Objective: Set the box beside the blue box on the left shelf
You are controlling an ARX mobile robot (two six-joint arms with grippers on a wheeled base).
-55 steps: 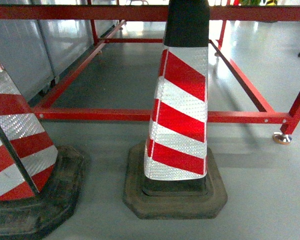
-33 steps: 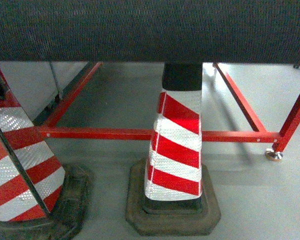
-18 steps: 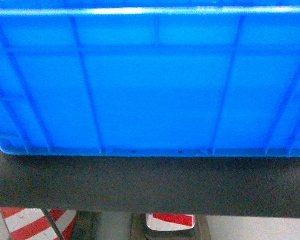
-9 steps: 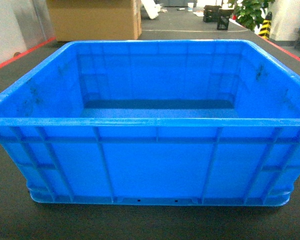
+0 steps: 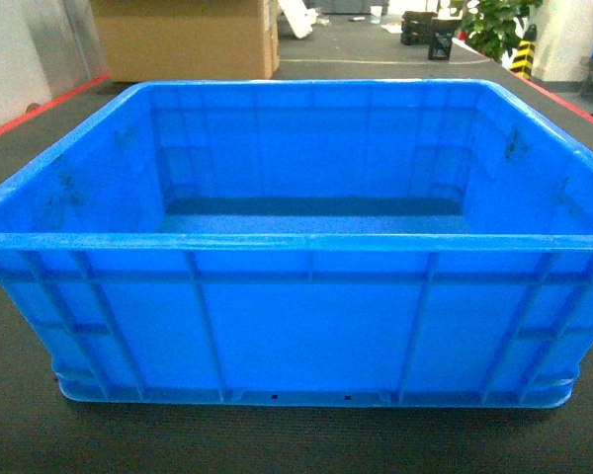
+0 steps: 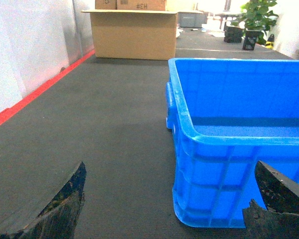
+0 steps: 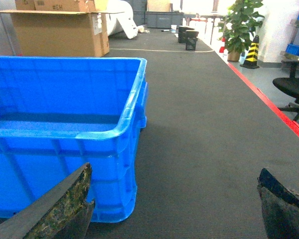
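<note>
The box [image 5: 296,247] sits dead ahead of me on the dark table [image 5: 20,434], empty, its long side square to the head camera — so its long axis runs left to right across my front, between the two claws.

My left claw [image 6: 164,204] is spread wide, holding nothing. The box's left corner lies ahead and to the right of it, inside the gap toward the right finger [image 6: 279,191]; the left finger [image 6: 55,209] hangs over bare mat. My right claw [image 7: 174,204] is likewise released and empty, and the box's right corner lies ahead and to its left, just past the left finger [image 7: 60,206]. Neither claw touches the box. Both look about equally near, one at each end, so I judge this a two-arm lift, each claw closing in on its own end wall.

Further ahead of the left claw stands a cardboard carton [image 6: 134,32], well apart from the box. Beyond the right claw there is open mat, a plant [image 7: 236,25] and a chair [image 7: 294,92] off the table's red edge. Nothing stands between claws and box. The shelf — and the other blue box — I can see only far off, at the right edge of the right wrist view.
</note>
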